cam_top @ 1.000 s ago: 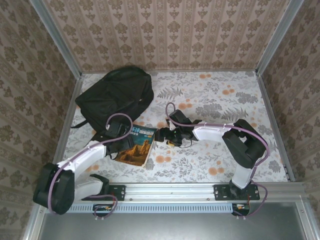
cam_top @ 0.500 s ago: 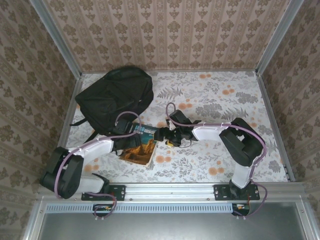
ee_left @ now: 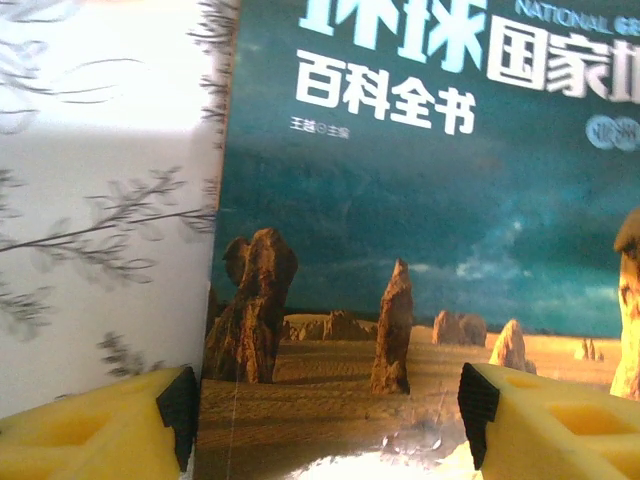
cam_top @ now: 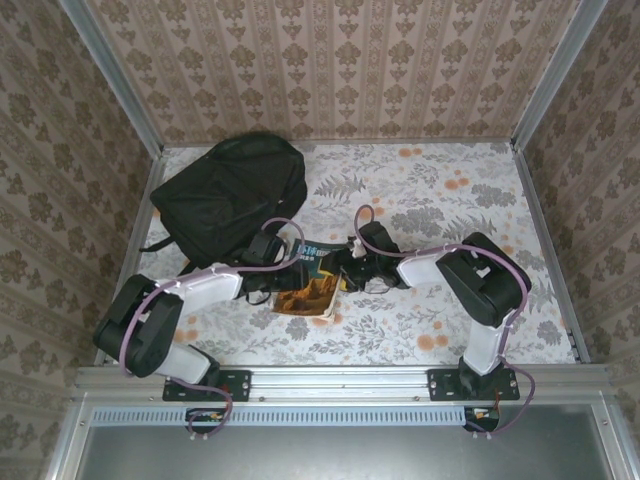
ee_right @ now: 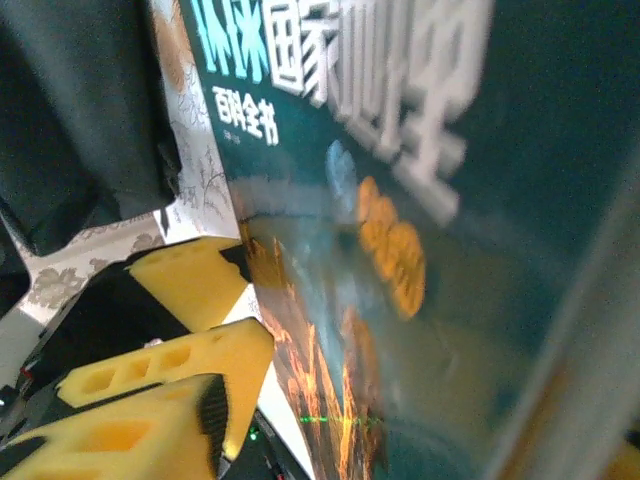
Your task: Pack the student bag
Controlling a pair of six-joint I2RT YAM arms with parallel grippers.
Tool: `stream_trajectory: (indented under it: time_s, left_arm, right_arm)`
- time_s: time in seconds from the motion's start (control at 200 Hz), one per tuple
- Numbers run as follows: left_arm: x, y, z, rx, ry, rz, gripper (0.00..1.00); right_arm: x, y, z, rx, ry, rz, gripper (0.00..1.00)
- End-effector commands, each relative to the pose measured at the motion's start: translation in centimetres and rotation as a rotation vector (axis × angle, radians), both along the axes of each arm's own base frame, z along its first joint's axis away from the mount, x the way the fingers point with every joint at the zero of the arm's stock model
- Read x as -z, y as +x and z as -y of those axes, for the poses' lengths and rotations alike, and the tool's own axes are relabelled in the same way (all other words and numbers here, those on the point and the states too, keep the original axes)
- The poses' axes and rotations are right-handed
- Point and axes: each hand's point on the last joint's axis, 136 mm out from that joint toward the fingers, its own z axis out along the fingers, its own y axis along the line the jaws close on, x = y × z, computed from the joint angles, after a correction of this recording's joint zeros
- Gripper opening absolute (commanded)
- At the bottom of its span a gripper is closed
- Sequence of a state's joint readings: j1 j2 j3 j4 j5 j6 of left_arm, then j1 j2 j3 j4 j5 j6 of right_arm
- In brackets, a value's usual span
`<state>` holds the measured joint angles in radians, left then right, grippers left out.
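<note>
On the wrist camera, my left gripper (ee_left: 328, 420) hangs jaws apart over the book (ee_left: 420, 250). Overhead, the backpack (cam_top: 230, 195) lies just behind it. I can't tell the right gripper's hold.

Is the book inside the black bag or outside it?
Outside. The book is beside the student bag, its cover in plain sight.

Left wrist view: the book (ee_left: 400, 250) cover runs off the top and right edges, cropping the title line, and both fingers (ee_left: 100, 435) of the left gripper (ee_left: 327, 415) are cut by the bottom edge. Right wrist view: cover print is smeared out of focus; the student bag (ee_right: 70, 110) is cut by the top and left edges. Top view: the right gripper (cam_top: 343, 277) is too small to resolve at the book's edge, so I can't tell whether it has a grip.
</note>
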<state>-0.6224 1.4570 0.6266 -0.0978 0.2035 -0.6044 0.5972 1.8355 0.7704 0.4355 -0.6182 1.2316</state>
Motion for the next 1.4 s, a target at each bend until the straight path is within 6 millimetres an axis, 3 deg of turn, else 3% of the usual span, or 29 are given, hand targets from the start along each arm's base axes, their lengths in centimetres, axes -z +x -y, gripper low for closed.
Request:
stream_trajectory:
  time_s: [0.0,0.14,0.285,0.435,0.49,0.66,0.74,0.76,0.845,0.985,1.09,1.25,1.395]
  left_arm:
    - [0.5,-5.2,4.1,0.204,-0.159,-0.182,0.72]
    - [-0.3,-4.9,3.8,0.194,-0.142,-0.169,0.72]
    - [-2.8,-4.2,2.7,0.160,-0.119,-0.106,0.73]
    - [-6.2,-3.3,1.8,0.098,-0.199,-0.078,0.76]
    - [-7.6,-3.1,1.8,0.077,-0.251,-0.073,0.82]
    - [-11.6,-2.0,1.9,-0.009,-0.430,-0.050,0.87]
    - [-12.6,-1.4,1.5,-0.064,-0.479,-0.045,0.88]
    - [-12.8,-1.2,1.4,-0.079,-0.491,-0.044,0.89]
    - [-13.8,-0.6,1.3,-0.146,-0.571,-0.039,0.91]
    - [-16.1,0.3,2.3,-0.207,-0.737,0.003,0.91]
    - [-18.5,0.5,3.1,-0.208,-0.811,0.080,0.93]
    - [-21.9,0.5,5.5,-0.140,-0.888,0.205,0.92]
    - [-22.8,0.8,7.0,-0.135,-0.965,0.220,0.83]
  right_arm:
    - [-1.4,0.7,-1.2,0.026,0.075,0.022,0.46]
    - [-1.4,0.7,-0.6,0.024,0.009,0.048,0.26]
    - [-1.9,0.7,1.1,0.037,-0.052,0.086,0.10]
    - [-4.4,1.1,1.8,0.088,0.013,0.147,0.03]
    - [-5.8,1.4,2.0,0.118,0.046,0.182,0.00]
    - [-10.4,2.6,4.0,0.279,0.091,0.297,0.00]
    - [-12.6,3.1,5.1,0.353,0.115,0.357,0.00]
    - [-14.1,3.1,5.5,0.373,0.139,0.390,0.00]
    - [-17.2,3.2,7.4,0.479,0.189,0.474,0.00]
    - [-20.5,3.1,9.8,0.612,0.264,0.524,0.00]
    - [-22.2,2.8,9.8,0.622,0.319,0.533,0.00]
    - [-23.3,2.5,9.3,0.628,0.378,0.524,0.00]
    - [-24.0,2.4,8.6,0.629,0.431,0.514,0.00]
